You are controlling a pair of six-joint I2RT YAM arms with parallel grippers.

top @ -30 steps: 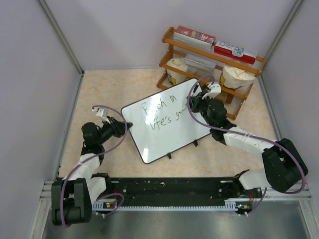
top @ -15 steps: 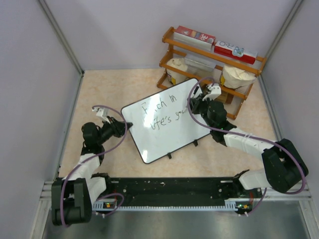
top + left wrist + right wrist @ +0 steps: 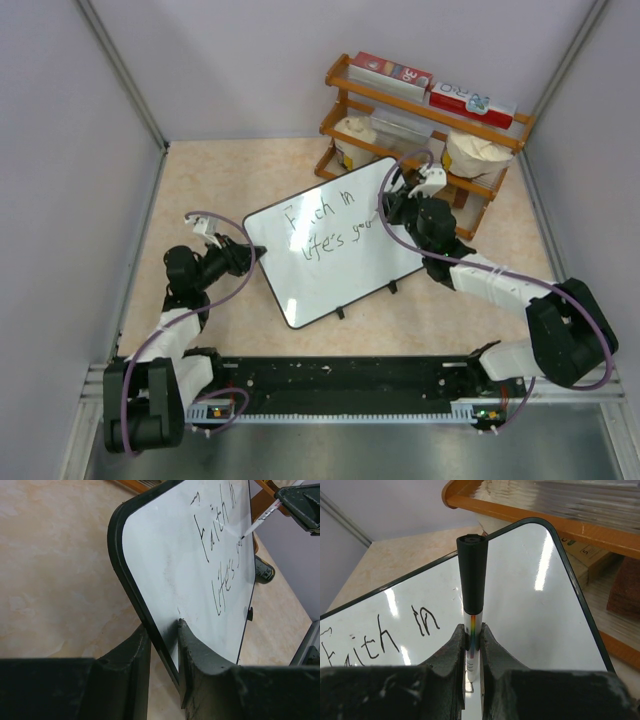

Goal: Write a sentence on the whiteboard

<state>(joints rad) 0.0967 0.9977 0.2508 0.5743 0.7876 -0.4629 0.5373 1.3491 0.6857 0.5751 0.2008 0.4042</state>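
Black-rimmed, 1 whiteboard (image 3: pixel 335 250) is sitting at an angle in the middle of the beige table (image 3: pixel 220 180), showing 2 small black feet (image 3: pixel 340 313) along its near edge. The left gripper (image 3: pixel 162 630) is pinching the board's left rim between its 2 fingers. The right gripper (image 3: pixel 472 640) is clamping 1 marker (image 3: pixel 472 575), whose tip is touching the board at the end of the sentence (image 3: pixel 325 228), which is running in 2 lines. Behind, 1 wooden rack (image 3: pixel 400 100) is carrying 2 boxes (image 3: pixel 390 70) on top and 2 white containers (image 3: pixel 355 135) below.
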